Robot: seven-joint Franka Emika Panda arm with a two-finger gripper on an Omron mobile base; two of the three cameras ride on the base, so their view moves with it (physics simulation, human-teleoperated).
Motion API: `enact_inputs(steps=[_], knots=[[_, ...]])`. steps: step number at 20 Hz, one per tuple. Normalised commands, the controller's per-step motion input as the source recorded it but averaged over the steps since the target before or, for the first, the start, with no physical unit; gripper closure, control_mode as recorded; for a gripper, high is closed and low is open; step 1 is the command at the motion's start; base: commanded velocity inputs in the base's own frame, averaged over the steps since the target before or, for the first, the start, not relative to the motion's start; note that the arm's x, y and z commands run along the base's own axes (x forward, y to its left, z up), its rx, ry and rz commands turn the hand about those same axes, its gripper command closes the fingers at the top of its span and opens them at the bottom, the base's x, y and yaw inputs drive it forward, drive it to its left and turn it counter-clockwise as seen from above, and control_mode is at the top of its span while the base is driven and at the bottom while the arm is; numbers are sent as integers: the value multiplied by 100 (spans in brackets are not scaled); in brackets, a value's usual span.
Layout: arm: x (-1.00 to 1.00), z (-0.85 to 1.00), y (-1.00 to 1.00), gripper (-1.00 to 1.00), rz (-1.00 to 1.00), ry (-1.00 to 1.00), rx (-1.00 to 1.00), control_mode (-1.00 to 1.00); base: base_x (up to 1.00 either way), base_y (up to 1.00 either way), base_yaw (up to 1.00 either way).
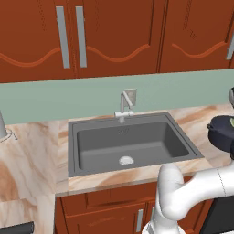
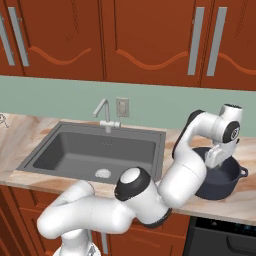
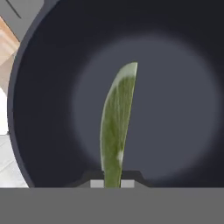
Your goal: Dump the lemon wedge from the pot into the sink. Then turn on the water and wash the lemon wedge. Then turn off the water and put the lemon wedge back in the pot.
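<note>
The dark navy pot [image 2: 226, 184] stands on the counter to the right of the sink [image 2: 60, 152], and its edge shows at the right in the left base view [image 1: 223, 132]. My gripper [image 2: 215, 161] reaches down into the pot. Seen from the hand, the gripper [image 3: 112, 183] is shut on the lower end of the lemon wedge [image 3: 116, 122], a thin yellowish-green sliver that stands up over the pot's dark floor [image 3: 175, 109]. The sink [image 1: 105, 141] is dark grey, with a round silver drain [image 1: 126, 160].
A small silver faucet [image 1: 124, 106] stands behind the sink, with no water running, and a wall outlet [image 2: 122, 106] sits next to it. Red-brown cabinets [image 1: 114, 32] hang above. My arm [image 2: 185, 175] arches over the counter between sink and pot.
</note>
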Motion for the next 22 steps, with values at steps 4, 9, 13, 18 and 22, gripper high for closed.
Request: enact_inputs(steps=[4,9,13,18,22], knots=[[-18,44,0,100,-1,-12,0,-100,0,0,0],[-51,27,1,100,0,-17,0,-100,0,0,0],[-62,12,13,100,-2,-19,0,-100,0,0,0],[-54,0,17,100,-3,-13,0,-100,0,0,0],[-47,13,55,100,-5,-4,0,-100,0,0,0]])
